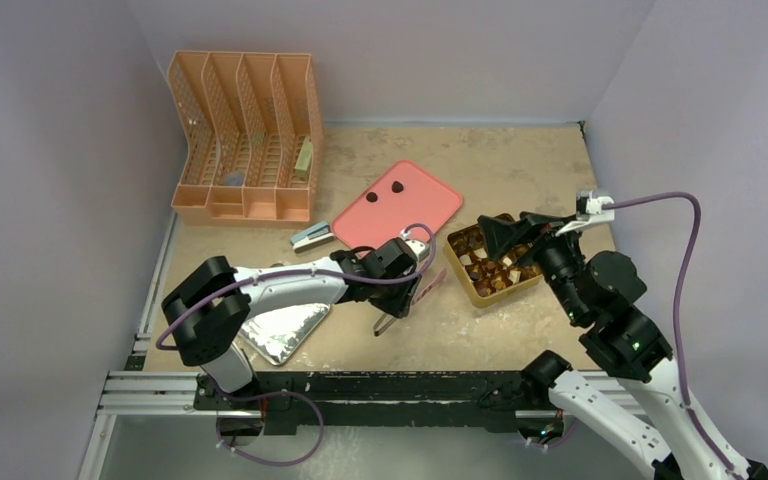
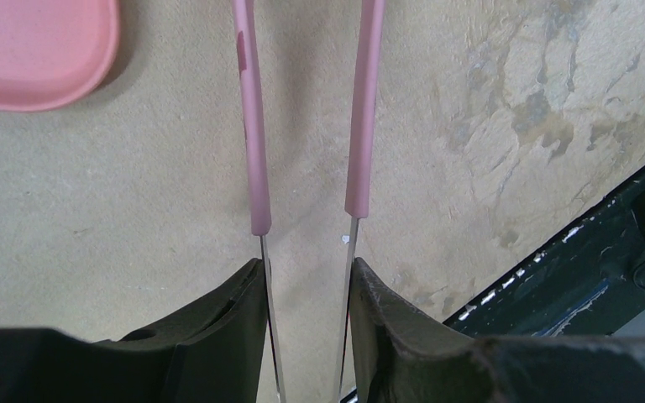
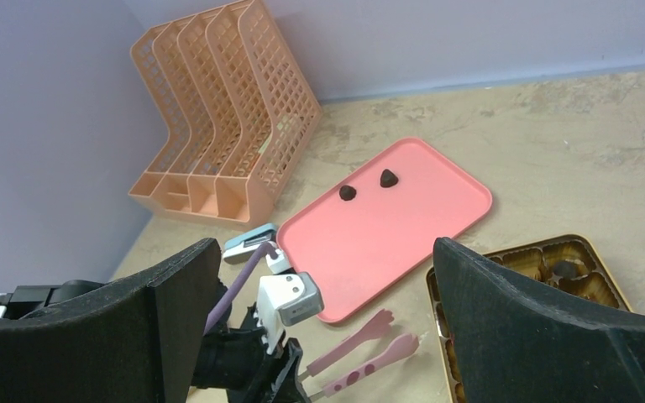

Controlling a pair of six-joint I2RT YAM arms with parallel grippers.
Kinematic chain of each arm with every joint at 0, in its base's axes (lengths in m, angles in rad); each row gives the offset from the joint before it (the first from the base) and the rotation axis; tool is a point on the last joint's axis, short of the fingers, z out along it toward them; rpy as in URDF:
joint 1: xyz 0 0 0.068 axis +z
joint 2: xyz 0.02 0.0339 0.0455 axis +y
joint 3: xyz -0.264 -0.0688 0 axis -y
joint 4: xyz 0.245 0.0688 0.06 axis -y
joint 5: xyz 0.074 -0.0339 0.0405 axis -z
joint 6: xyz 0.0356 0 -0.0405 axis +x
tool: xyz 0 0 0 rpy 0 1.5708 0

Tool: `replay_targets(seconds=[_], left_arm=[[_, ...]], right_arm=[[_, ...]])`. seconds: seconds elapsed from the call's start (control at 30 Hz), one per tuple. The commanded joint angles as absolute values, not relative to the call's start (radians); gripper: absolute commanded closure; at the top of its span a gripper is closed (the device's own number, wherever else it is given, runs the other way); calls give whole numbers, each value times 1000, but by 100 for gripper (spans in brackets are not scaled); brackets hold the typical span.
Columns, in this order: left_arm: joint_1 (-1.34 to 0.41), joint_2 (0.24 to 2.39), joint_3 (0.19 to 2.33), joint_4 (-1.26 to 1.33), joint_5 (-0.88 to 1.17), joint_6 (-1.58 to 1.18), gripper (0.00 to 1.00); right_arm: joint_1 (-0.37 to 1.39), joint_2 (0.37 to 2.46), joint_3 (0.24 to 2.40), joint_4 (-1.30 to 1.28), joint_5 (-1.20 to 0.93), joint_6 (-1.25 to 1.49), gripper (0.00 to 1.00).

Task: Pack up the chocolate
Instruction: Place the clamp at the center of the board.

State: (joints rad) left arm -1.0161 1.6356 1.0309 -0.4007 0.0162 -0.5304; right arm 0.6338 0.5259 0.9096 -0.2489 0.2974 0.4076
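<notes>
**Left arm** (image 1: pixel 280 285) and **right arm** (image 1: pixel 625 330): each had white link shells between black joint housings and trailed a looping purple cable (image 1: pixel 695 250). The fingers (image 3: pixel 554 327) of the right end effector (image 3: pixel 326 245) were matte black, wedge-shaped and rough-textured. A small white connector block (image 1: pixel 593 205) was mounted by them.

Two chocolates (image 1: pixel 397 186) lie on the tray (image 1: pixel 430 205), the box (image 1: pixel 458 262) to its right, the rack (image 1: pixel 245 135) behind-left, the tongs (image 1: pixel 426 283) just before it.
</notes>
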Motion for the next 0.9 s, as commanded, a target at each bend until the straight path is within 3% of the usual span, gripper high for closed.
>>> replay_targets(seconds=[0.0,0.3,0.47,0.67,0.87], left_arm=[[-1020,1639,1014,-327,42,-517,62],[-1020,1621,1025,-376,3,-514,55],[-1019,1580,1036,-377,-62,-545,45],[-981,1530,1094,-465,-315,-642,38],[-794,1429,1051,-493,-467,-798,30]], right_arm=[[632,541,937,-201,290,404,1],[632,544,933,-203,279,401,1],[632,539,926,-199,279,405,1],[632,551,916,-188,249,407,1],[632,560,913,-174,216,404,1]])
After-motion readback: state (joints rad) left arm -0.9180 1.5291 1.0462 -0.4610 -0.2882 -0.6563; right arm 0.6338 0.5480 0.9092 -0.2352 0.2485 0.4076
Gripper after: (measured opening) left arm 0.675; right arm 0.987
